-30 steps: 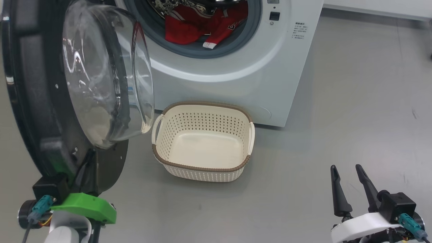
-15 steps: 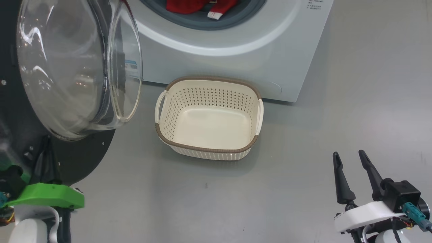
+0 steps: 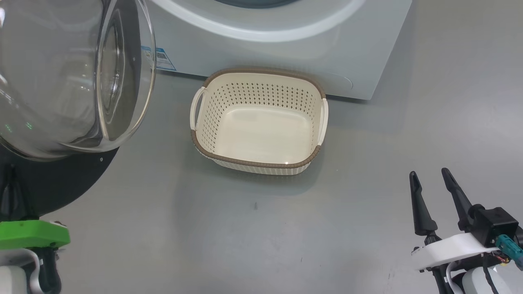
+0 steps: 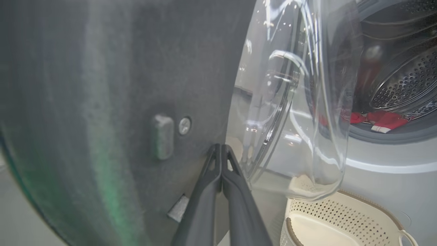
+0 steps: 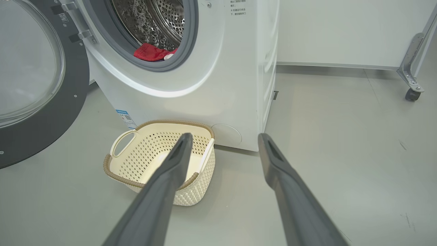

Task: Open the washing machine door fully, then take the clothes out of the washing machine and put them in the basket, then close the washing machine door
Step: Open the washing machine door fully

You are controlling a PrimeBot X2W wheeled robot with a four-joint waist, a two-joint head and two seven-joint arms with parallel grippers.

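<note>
Starting at your left end effector (image 4: 221, 150), pressed together beside the black inner face of the washing machine door (image 4: 119, 85), which stands wide. Your right end effector (image 3: 429, 173) hangs spread, empty. Red clothes (image 5: 150, 53) lie in the washing machine (image 5: 222, 68); the basket (image 3: 257, 163) on the floor (image 3: 367, 163) before it is bare. Unloading and closing remain.
</note>
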